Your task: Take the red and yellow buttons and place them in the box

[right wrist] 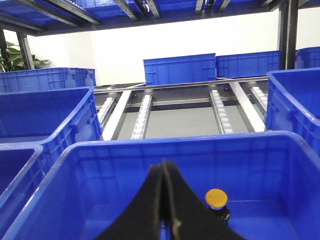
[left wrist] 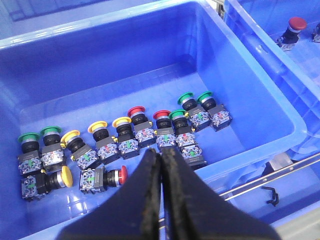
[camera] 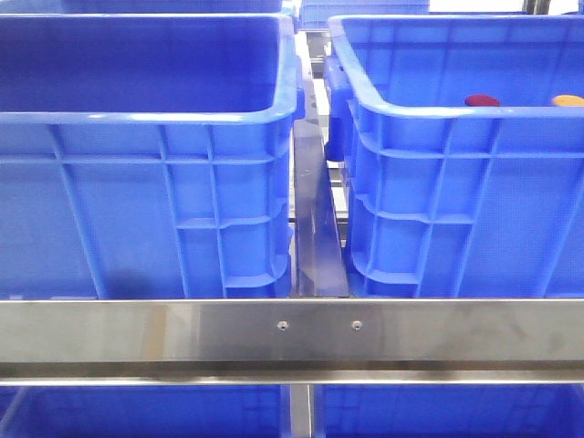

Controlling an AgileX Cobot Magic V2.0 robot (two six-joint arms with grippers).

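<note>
Both claws (left wrist: 161, 165) (right wrist: 165, 172) clenched, empty. Red (left wrist: 136, 111) and yellow buttons (left wrist: 97, 126) lying in left crate (left wrist: 240, 80); 1 red (camera: 482, 100), 1 yellow (camera: 568, 100) already in box (camera: 438, 114). Probably light, rigid, slick-domed; best gripped across the blocky body.

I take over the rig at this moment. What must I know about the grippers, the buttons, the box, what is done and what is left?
Left gripper: shut, empty, above the left crate.
Right gripper: shut, empty, above the box.
In the box: one red button and one yellow button.
In the left crate: a pile of buttons, red, yellow and green.
Done: one of each colour placed.
Left: probably the red and yellow ones in the left crate.
</note>
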